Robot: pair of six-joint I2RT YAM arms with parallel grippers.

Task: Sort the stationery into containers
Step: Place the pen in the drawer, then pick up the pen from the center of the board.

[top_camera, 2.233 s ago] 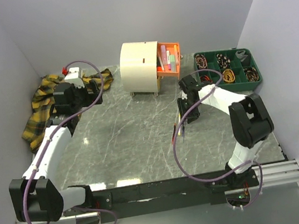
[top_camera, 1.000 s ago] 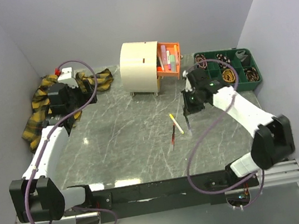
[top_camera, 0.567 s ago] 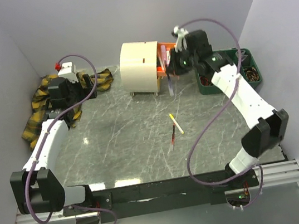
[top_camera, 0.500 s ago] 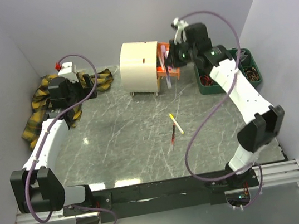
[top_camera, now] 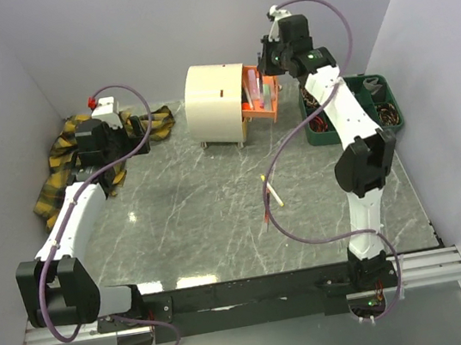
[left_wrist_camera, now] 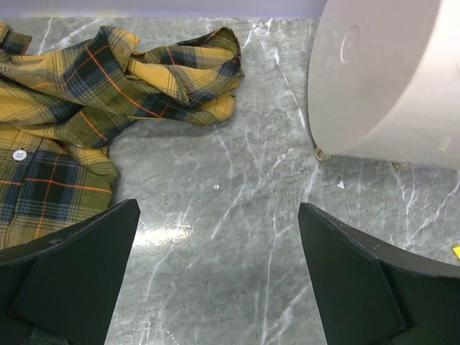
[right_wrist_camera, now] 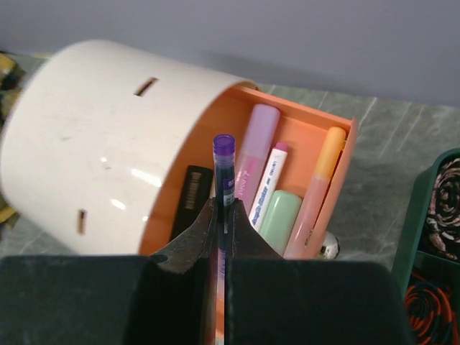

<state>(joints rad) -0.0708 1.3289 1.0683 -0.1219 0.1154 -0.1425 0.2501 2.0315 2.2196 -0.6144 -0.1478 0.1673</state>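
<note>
We had the right gripper [right_wrist_camera: 221, 215] pinched tight on the thin purple-capped pen [right_wrist_camera: 223, 169], hanging just above the open orange plastic drawer [right_wrist_camera: 338, 154] of the cream cylindrical cabinet [right_wrist_camera: 93, 136]. The drawer under the fingers was already packed with highlighters, so our guess was a drop from there could leave the pen bridging the rim or rolling off onto the marble. The left gripper [left_wrist_camera: 215, 280] sat spread wide and empty, with the yellow plaid cloth [left_wrist_camera: 65, 108] ahead of it.
</note>
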